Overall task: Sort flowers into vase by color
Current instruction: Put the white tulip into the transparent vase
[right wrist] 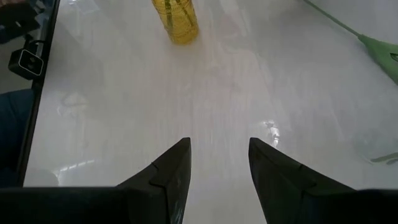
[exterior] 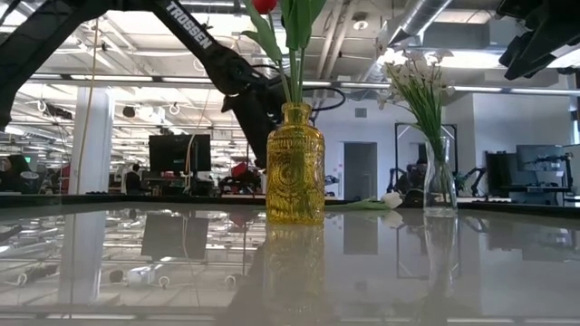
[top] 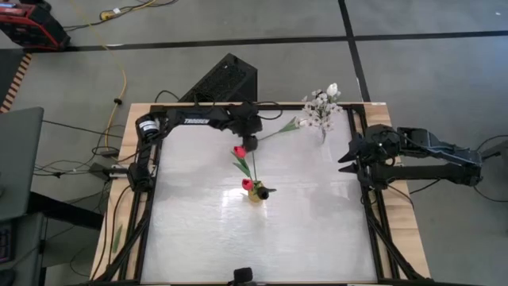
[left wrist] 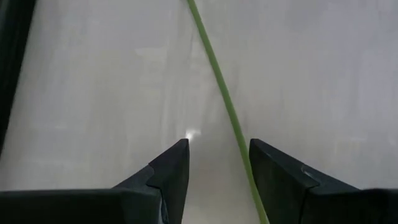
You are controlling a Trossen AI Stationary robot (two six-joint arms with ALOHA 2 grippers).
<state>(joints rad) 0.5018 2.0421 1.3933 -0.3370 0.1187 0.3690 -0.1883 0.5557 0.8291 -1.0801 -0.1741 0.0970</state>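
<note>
High view: left claw [top: 251,144] released over green stem [top: 272,133], beside yellow vase [top: 255,195].

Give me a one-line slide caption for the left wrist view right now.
Open left gripper poised over the white tabletop, a thin green flower stem running between its dark fingers.

Grey floor [top: 413,71] w/ yellow cable [top: 119,79]; monitors [exterior: 177,154], ceiling pipes [exterior: 426,18] behind
</note>
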